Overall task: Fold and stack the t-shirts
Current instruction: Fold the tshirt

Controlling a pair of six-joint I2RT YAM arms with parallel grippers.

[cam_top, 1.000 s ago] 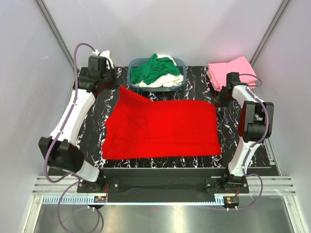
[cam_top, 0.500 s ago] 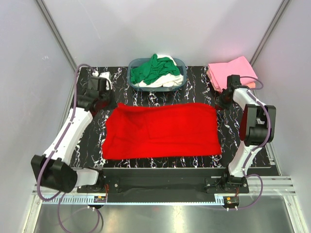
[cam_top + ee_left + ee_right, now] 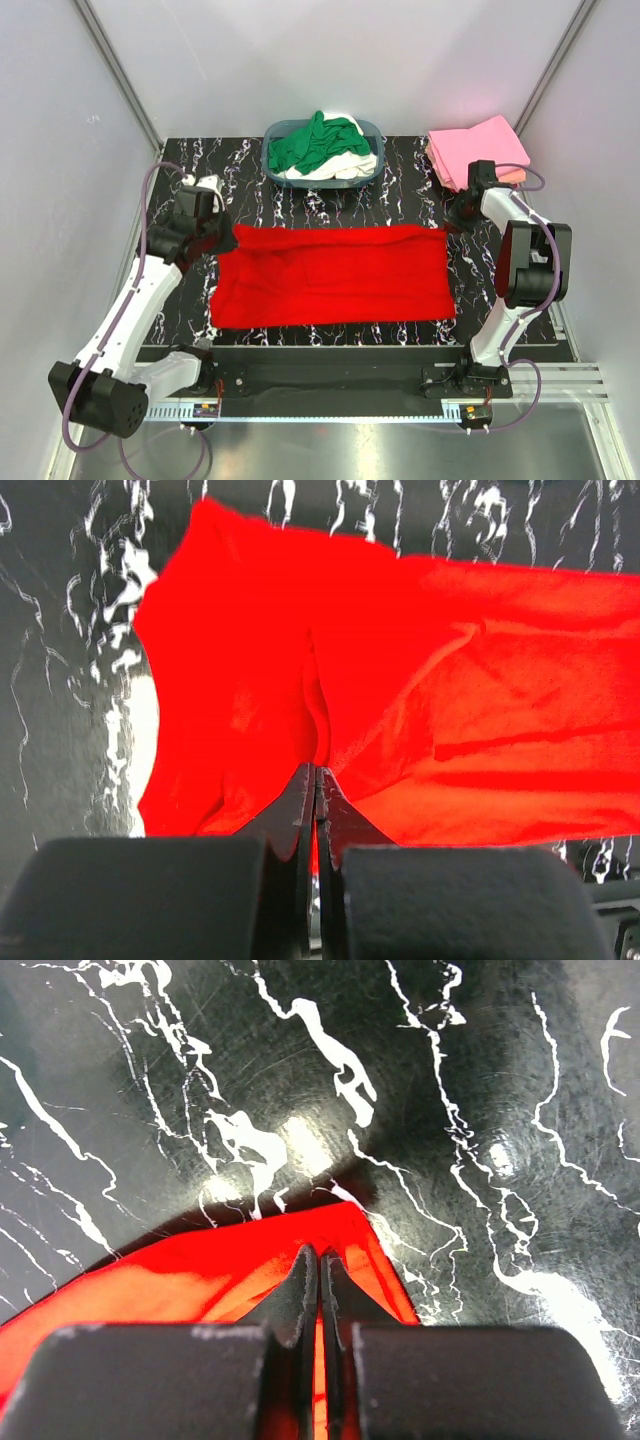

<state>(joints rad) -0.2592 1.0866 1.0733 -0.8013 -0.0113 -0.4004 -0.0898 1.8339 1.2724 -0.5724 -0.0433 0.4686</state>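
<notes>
A bright red t-shirt (image 3: 335, 275) lies folded into a wide band across the middle of the black marble table (image 3: 410, 175). My left gripper (image 3: 228, 238) is shut on the shirt's far left corner (image 3: 318, 742), with a pinch of red cloth between the jaws. At the far right corner (image 3: 355, 1222) my right gripper (image 3: 447, 226) is shut on the cloth too, low over the table. Green and white t-shirts (image 3: 318, 145) fill the basket at the back. A folded pink and salmon stack (image 3: 475, 148) sits at the back right.
The blue-grey plastic basket (image 3: 372, 130) stands at the table's far edge, just beyond the red shirt. Pale enclosure walls close in on both sides. The pink stack lies right behind my right wrist.
My left gripper brought the red shirt's far edge toward the near side and down. The raised left corner is now held lower, and the shirt is a narrower band.
</notes>
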